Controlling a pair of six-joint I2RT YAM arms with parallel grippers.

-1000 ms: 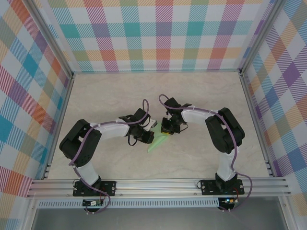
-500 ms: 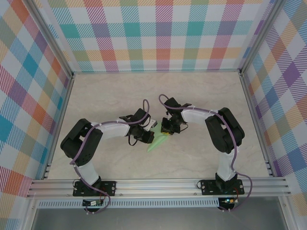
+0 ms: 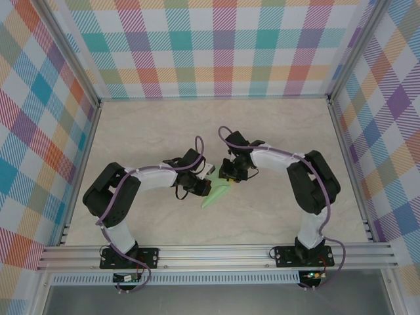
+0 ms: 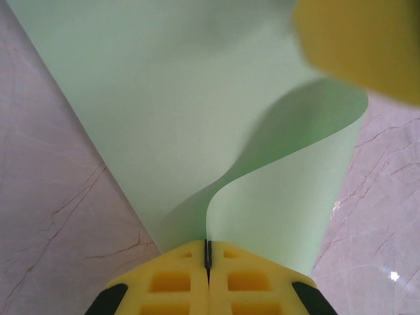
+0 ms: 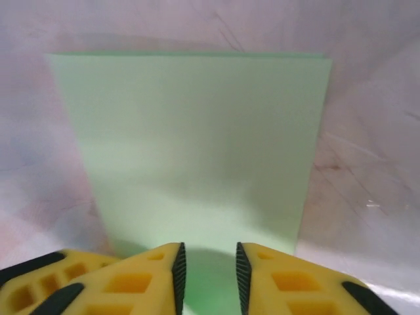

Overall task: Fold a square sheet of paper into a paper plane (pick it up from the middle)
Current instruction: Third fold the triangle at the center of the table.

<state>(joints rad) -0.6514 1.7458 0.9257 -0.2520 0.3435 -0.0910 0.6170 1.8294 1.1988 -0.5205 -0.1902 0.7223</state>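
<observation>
Paper plane between the two hands, near the middle of the table

The paper plane (image 3: 215, 196) lies on the table (image 3: 282, 131) near its middle, its point towards the near edge and slightly left. The left hand (image 3: 204, 188) is at its left side, fingers pressed together on a raised fold of it. The right hand (image 3: 228, 180) is over its far right end, the paper under the gap between its fingers. The hands are close together, and the arm bases are well apart at the near edge.

Bright even light, soft shadows; wrist views blurry near lens; table (image 4: 392, 276) glints.
</observation>
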